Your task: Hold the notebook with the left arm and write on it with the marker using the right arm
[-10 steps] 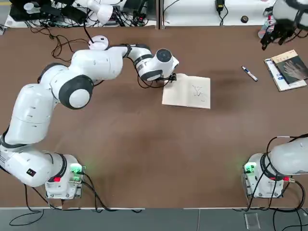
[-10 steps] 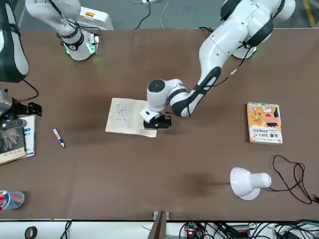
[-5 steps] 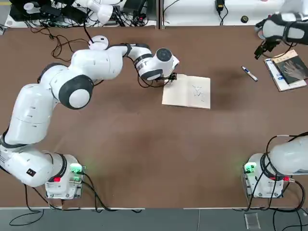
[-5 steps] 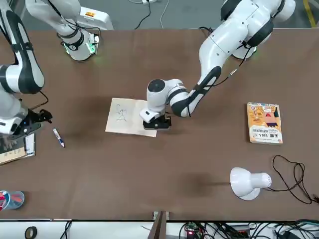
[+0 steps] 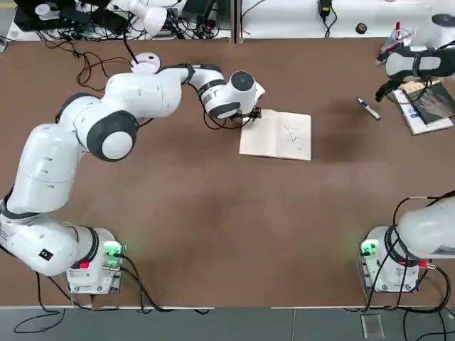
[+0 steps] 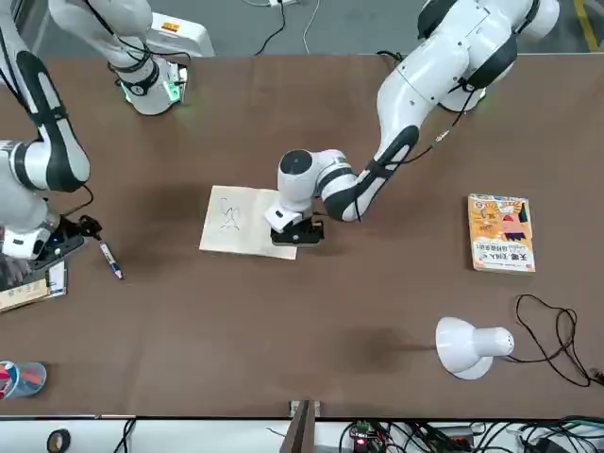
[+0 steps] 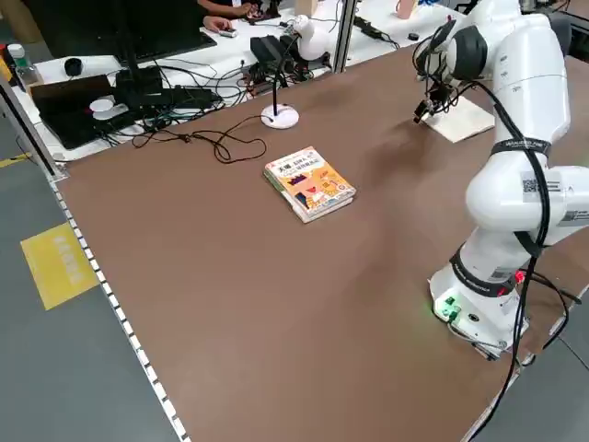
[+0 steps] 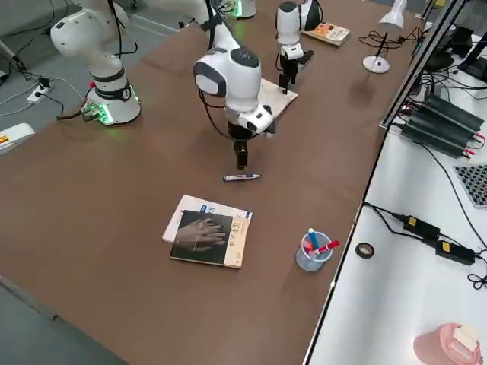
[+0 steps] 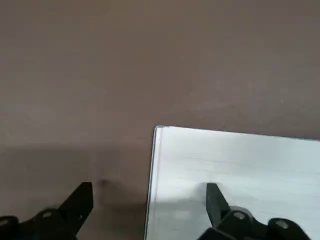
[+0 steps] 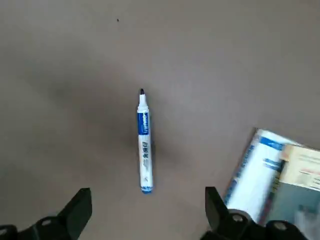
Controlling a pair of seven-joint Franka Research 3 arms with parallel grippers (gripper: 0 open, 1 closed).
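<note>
A: Where's the notebook (image 5: pixel 293 145)?
B: Lying open on the brown surface (image 5: pixel 227 213), far side, near the middle. It has a little scribble on its page.
A: And the left pincer (image 9: pixel 149 185)?
B: At the notebook's left edge. It's wide open and has hold of nothing. One finger is over the page and one is past the edge.
A: Where's the marker (image 5: pixel 369 109)?
B: Lying far over on the right, white with blue bits.
A: Is the right pincer (image 10: pixel 148 188) there?
B: Yes, up above the surface, near the marker. It's wide open too, with nothing in it.
A: What else is on the right?
B: A dark book (image 8: pixel 202 237) on top of a white and blue book (image 8: pixel 183 213), and a cup of pens (image 8: pixel 313 257).
A: And far left?
B: A white lamp (image 6: pixel 464 347) and an orange picture book (image 6: pixel 501 232).
</note>
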